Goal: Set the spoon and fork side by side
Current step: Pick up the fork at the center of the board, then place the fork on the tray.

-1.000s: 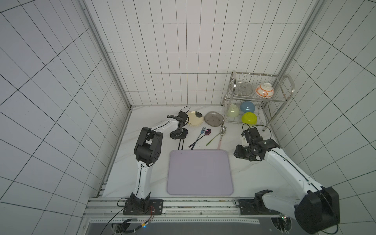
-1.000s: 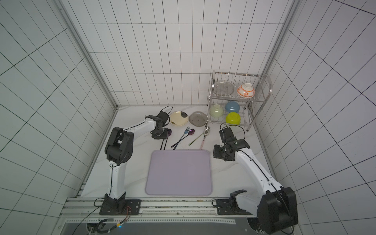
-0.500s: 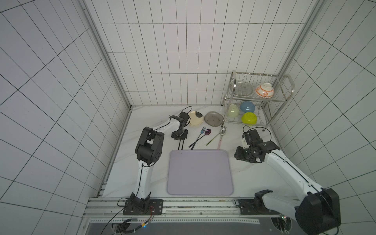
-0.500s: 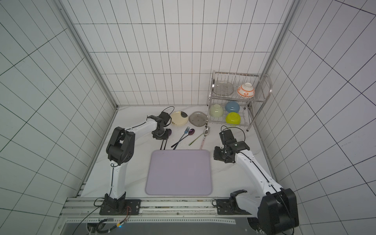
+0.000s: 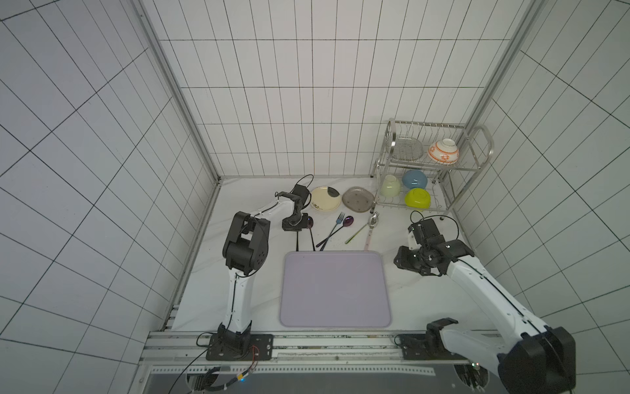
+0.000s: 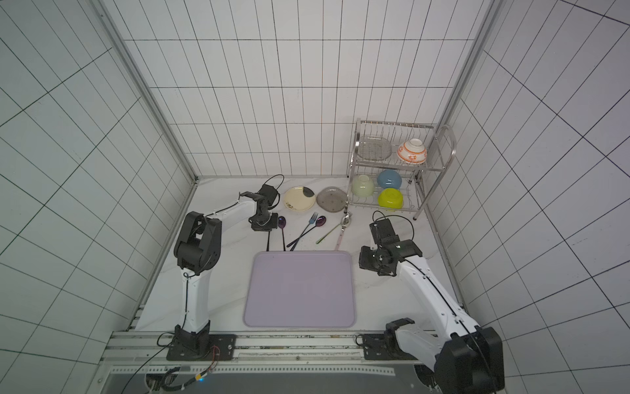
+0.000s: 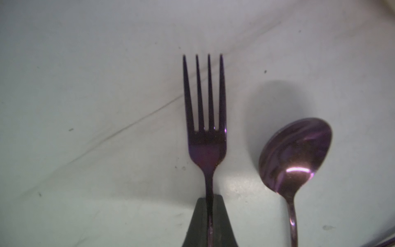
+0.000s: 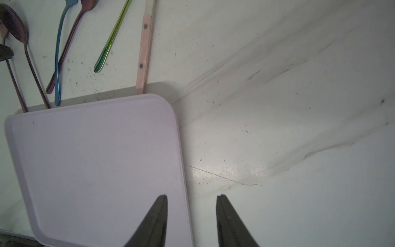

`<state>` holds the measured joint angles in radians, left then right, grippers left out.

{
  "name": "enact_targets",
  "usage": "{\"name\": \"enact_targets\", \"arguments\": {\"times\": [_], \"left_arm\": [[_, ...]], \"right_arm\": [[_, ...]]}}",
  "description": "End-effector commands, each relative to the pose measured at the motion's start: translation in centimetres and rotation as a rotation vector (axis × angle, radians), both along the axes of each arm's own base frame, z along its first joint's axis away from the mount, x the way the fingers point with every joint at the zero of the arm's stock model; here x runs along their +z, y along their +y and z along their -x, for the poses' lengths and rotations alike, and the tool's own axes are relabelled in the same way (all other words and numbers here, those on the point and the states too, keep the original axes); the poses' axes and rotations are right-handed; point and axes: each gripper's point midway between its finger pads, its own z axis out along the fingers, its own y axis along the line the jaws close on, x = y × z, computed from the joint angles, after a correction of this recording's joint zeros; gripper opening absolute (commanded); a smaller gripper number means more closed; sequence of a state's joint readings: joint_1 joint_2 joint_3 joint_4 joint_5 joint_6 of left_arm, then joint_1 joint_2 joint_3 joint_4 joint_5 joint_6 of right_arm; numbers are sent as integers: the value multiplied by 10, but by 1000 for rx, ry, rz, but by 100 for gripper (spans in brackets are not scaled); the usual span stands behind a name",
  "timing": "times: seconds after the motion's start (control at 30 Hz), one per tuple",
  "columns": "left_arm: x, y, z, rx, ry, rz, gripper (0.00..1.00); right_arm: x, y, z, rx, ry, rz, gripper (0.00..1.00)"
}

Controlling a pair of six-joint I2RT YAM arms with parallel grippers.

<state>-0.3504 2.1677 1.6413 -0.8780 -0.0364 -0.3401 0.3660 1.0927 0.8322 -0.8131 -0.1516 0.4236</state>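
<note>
The left gripper (image 7: 209, 198) is pressed together on the handle of the purple fork (image 7: 206, 149), pinching it just below the neck. The tines point away from the wrist over white bench (image 7: 85, 107). Whether the fork rests on the bench or is raised off it cannot be told. The purple spoon (image 7: 295, 154) lies just beside it, bowl up and roughly parallel, with a narrow strip of bench between them. Its bowl sits level with the fork's neck rather than its tines.

In both top views this pair is at the left end of the cutlery row, and both handles run to the far edge of the lilac tray (image 5: 335, 290). In the right wrist view their ends pass out of sight behind that rim.

To the right of the pair lie a blue fork (image 5: 338, 221) crossed with a second spoon (image 5: 348, 221), a green-handled utensil (image 5: 356, 234), and a pink-handled utensil (image 5: 369, 237) whose end meets the tray's far edge. Beyond them a cream plate (image 5: 325, 199) and a grey plate (image 5: 358, 199) sit near the back wall, with the dish rack (image 5: 419, 166) in the corner.

The right gripper (image 8: 191, 195) is spread and holds nothing. It hangs over the tray's right rim, one finger above the tray and one above the bench. Open bench runs between the left gripper and the left wall, and also to the right of the tray.
</note>
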Motion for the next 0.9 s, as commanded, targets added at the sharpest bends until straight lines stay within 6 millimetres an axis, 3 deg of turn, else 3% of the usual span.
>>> {"name": "enact_targets", "arguments": {"times": [0.0,0.27,0.5,0.67,0.77,0.87], "left_arm": [[-3,24,-9,13,-6,-18,0],[54,62,-41,65,-142,86,0],[91,88,-35,109,-204,124,0],[115,77,1,66,-212,158,0],[123,59,42,15,-191,156,0],[116,41,91,-9,-149,138,0]], "right_arm": [[-5,-7,8,-15,21,20,41],[-5,-7,8,-6,21,22,40],[-5,-6,6,6,23,29,40],[-6,-5,3,18,27,34,40],[-6,-3,1,24,28,30,40],[-6,-2,1,30,33,29,40]]}}
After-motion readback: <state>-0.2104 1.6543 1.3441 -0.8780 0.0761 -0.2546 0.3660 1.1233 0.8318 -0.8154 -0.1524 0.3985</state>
